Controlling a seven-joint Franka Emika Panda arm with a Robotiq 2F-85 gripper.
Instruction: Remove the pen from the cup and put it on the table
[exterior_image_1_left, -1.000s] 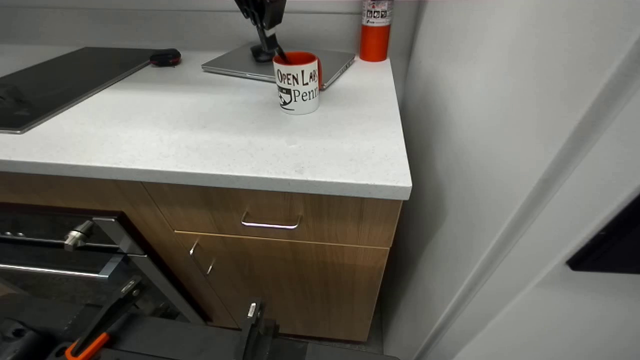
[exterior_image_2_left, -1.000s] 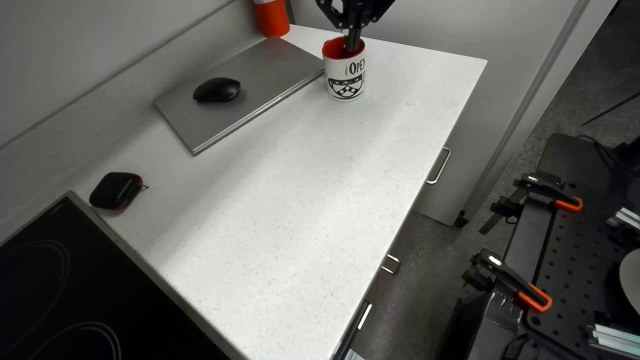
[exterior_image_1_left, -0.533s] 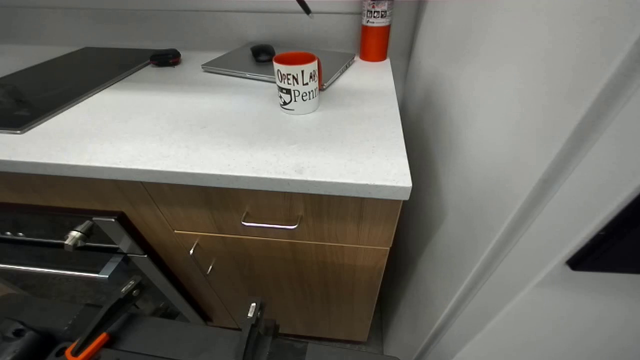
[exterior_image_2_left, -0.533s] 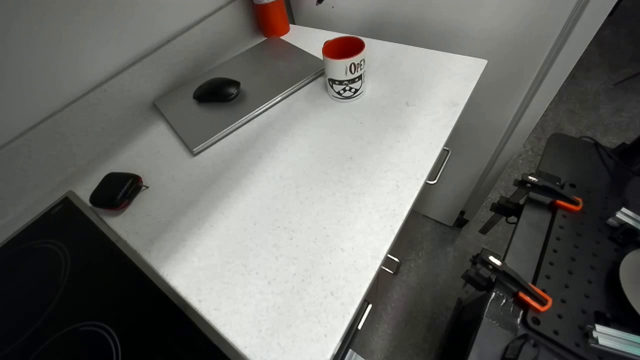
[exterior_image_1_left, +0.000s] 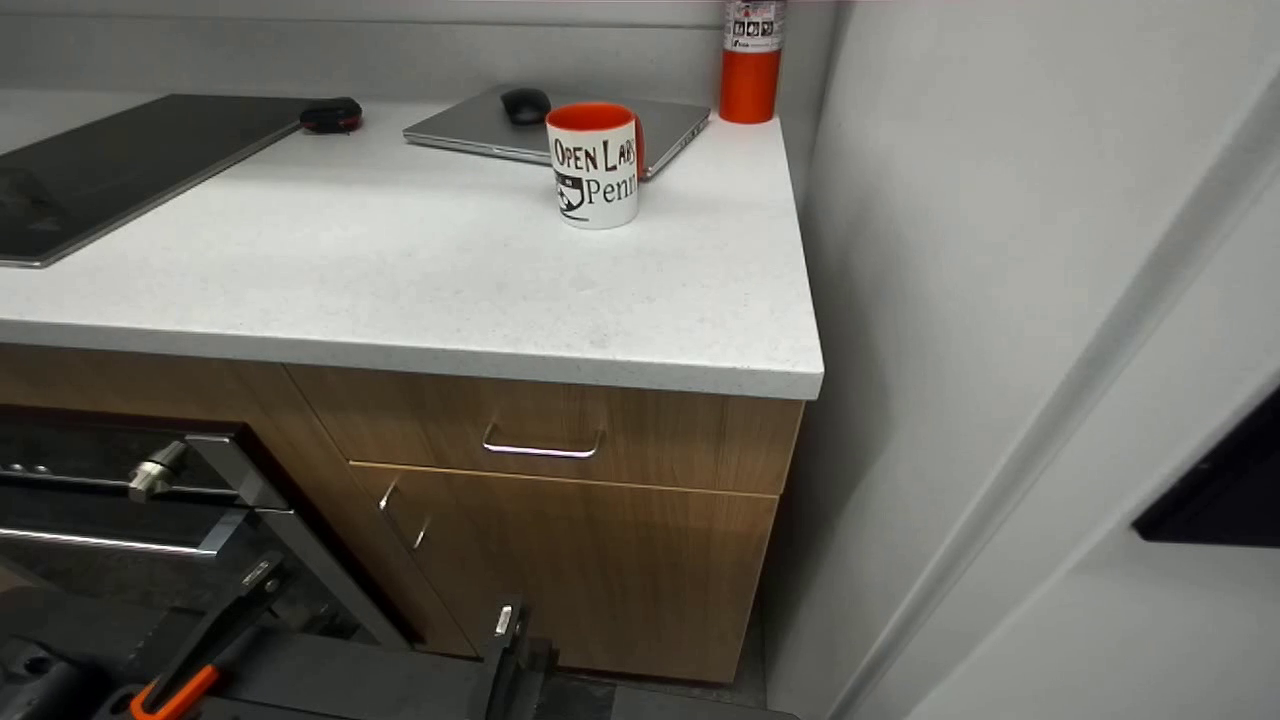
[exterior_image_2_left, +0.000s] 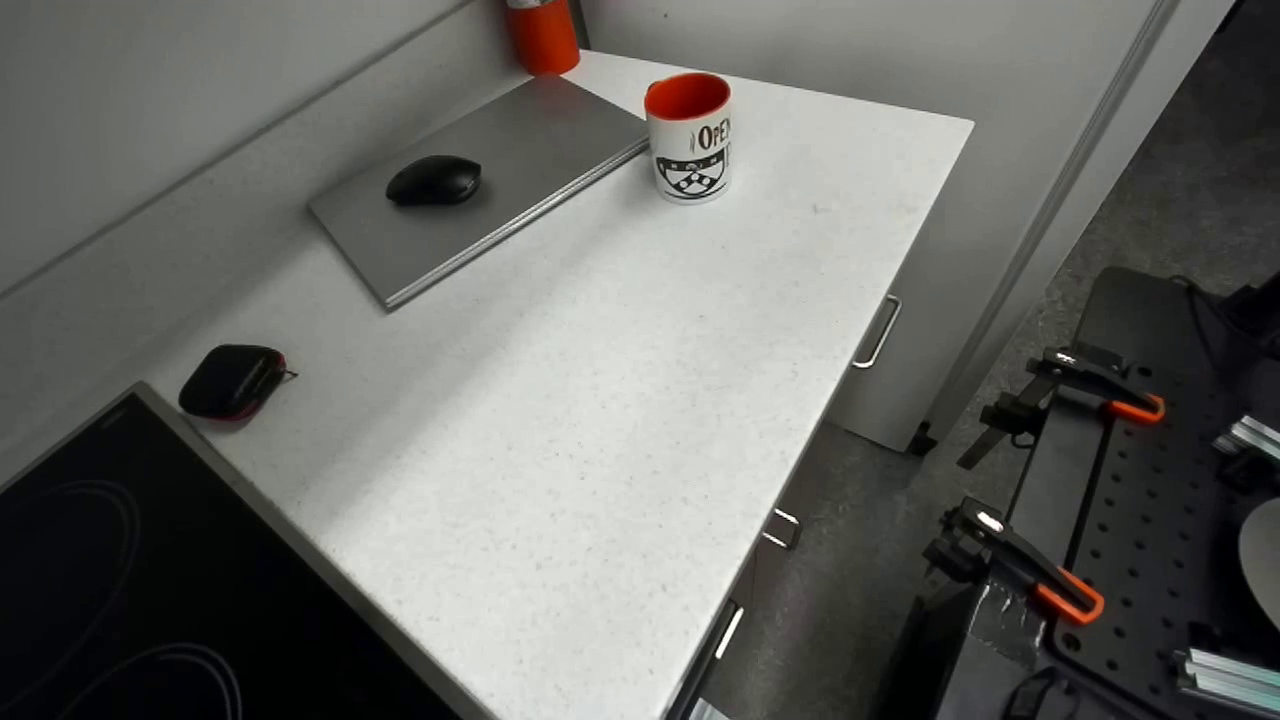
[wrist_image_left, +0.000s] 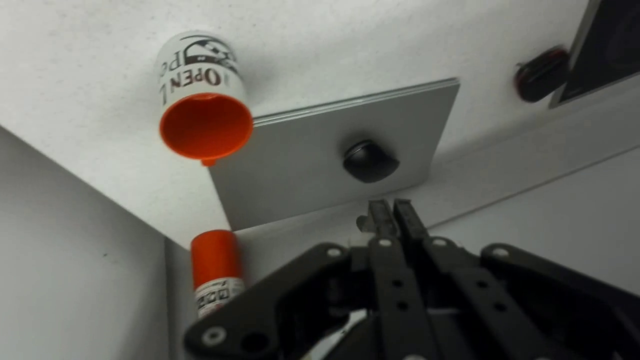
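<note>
My pincer, at the lower edge of the wrist view, is clenched on the pen: its two fingers stand nearly together with a thin dark slit between them, and of the pen only a small, blurred end shows, just left of my fingertips, the remainder being hidden. The cup is beyond my fingertips and to their left, well apart from them; it stands upright on the counter, its red interior open to my pincer's side and its dark lettering on the white side. Directly ahead of my pincer lies the closed grey laptop, carrying the black mouse, which is in line with my fingertips. In both exterior views the cup is just beside one end of the laptop; whether the two touch, I cannot tell. Left of my pincer stands the red canister, its label toward the lower edge of the wrist view. Beyond my fingertips and to their right rests a small black case, just beside the dark cooktop, which is the farthest to my pincer's right.
</note>
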